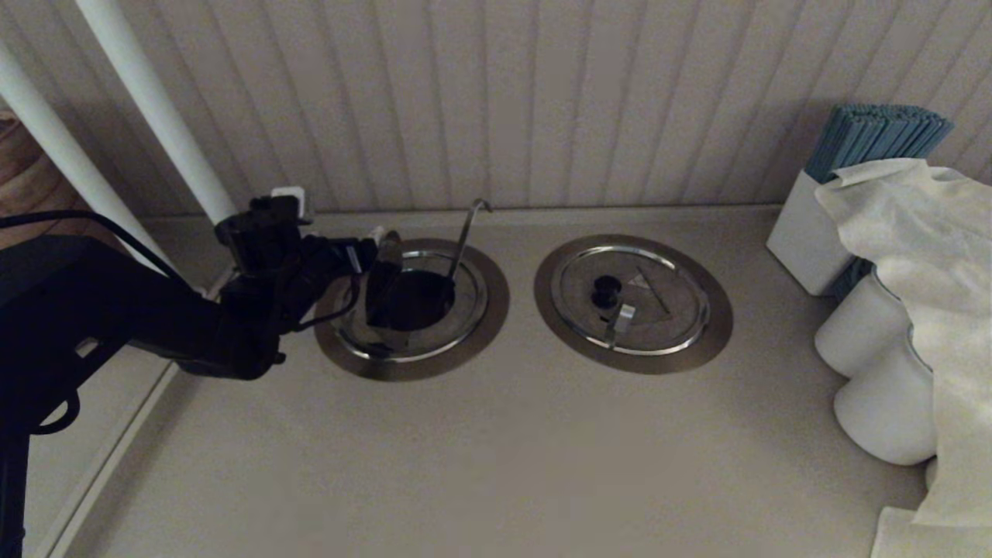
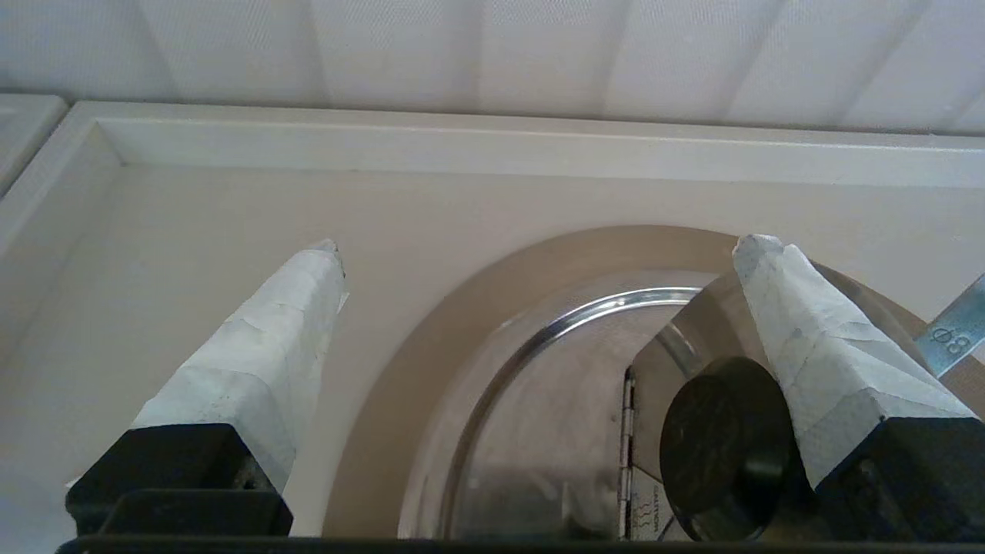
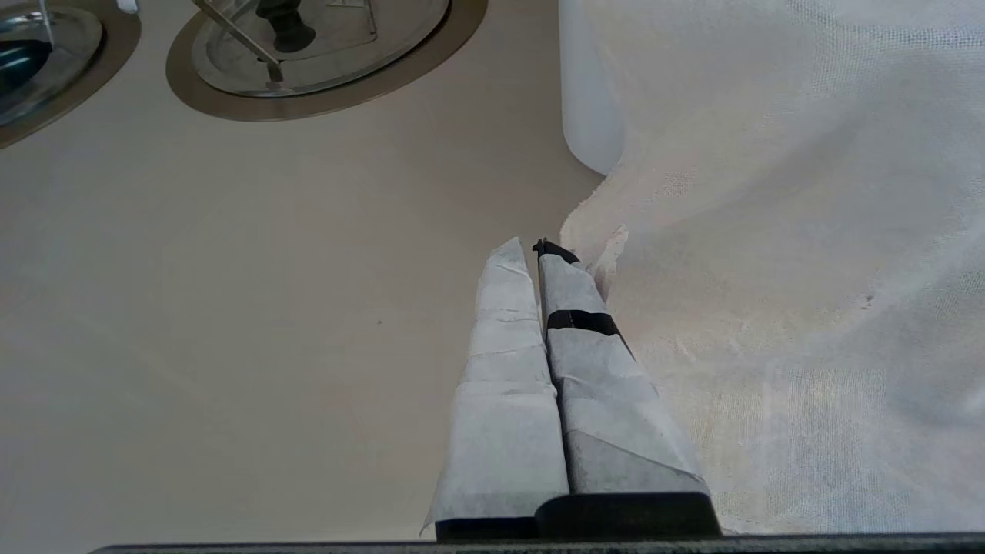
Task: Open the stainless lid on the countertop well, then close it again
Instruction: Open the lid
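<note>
Left pincer [image 2: 539, 250], spread wide, has the stiff, slippery, hinged round stainless lid's [image 2: 692, 338] black knob [image 2: 727, 450] beside 1 fingertip; grip there.

1. Twin well with closed lid [image 1: 632, 302], at centre, slightly toward 3 o'clock.
2. White cloth [image 1: 922, 256] at 3 o'clock, draped over white round containers [image 1: 883, 411].
3. Blue sticks [image 1: 872, 139] in a white box [image 1: 806, 236], at 2 o'clock.
4. White poles [image 1: 155, 108] at 10 o'clock.
</note>
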Available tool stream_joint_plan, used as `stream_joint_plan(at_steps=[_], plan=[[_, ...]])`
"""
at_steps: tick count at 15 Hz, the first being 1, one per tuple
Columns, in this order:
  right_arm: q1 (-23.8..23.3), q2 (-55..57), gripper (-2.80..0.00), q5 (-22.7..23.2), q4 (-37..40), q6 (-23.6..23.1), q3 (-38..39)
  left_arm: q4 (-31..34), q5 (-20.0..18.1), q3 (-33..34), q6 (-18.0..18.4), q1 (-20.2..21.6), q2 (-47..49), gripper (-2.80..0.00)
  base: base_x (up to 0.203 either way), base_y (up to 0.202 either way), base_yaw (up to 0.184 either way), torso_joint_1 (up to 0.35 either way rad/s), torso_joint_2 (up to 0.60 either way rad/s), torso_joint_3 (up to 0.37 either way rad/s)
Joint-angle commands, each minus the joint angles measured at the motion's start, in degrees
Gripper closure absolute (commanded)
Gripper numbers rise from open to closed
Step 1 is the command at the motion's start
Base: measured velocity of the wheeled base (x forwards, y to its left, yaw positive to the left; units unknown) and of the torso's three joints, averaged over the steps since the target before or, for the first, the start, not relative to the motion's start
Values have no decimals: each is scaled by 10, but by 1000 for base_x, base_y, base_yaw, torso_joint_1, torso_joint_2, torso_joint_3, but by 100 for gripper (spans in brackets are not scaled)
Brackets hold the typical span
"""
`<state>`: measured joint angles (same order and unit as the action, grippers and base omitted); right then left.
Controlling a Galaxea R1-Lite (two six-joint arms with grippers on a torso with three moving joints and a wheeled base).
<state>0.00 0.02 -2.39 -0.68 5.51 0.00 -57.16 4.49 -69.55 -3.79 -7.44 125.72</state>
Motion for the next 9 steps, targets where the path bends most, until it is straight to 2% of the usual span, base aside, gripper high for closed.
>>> stream_joint_plan(at_steps=[1,9], plan=[[0,1,0,0,0,0,0,-2,0,-3,0,3,7,-280,0,0,0,0,0,0],[0,1,0,0,0,0,0,-1,-1,-13,-1,20,2,-280,0,0,0,0,0,0]])
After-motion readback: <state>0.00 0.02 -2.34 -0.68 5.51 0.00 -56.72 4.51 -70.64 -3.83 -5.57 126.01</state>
